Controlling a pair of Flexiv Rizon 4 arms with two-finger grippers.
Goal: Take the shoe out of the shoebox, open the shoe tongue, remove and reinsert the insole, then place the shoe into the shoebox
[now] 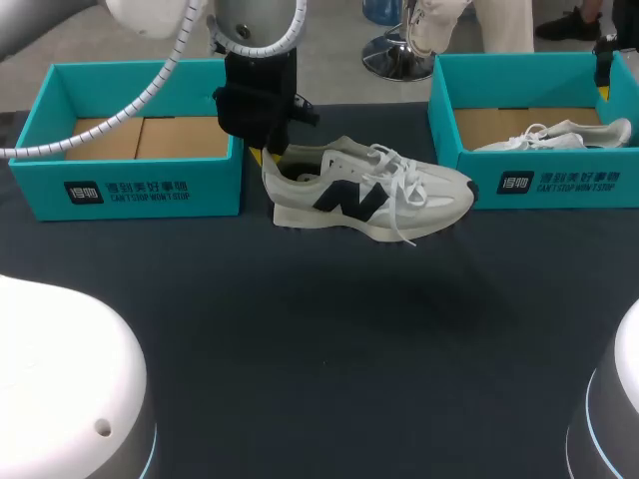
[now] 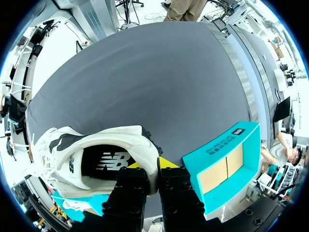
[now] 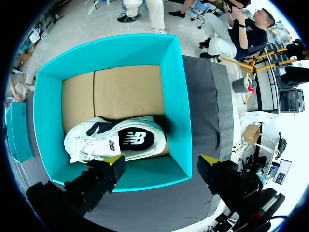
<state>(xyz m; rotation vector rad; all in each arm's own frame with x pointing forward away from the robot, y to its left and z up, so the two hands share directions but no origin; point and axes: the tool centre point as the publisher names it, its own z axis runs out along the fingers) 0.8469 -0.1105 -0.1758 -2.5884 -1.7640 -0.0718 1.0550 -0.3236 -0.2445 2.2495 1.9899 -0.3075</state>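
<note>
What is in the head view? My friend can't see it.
The left gripper holds a white shoe by its heel over a dark table. The left box and right box are blue, and the right box holds another shoe.

shoe (image 1: pixel 369 190) off-white, dark n on side, white laces. left box (image 1: pixel 130 190), right box (image 1: pixel 544 182) teal, black print, brown cardboard inside. desk (image 1: pixel 319 349) dark grey.

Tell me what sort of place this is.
Likely a robotics lab bench set up for shoe-handling trials: a dark-covered table, a teal shoebox, another shoebox holding a second sneaker, and my left pincer gripping a white sneaker by its heel.
</note>
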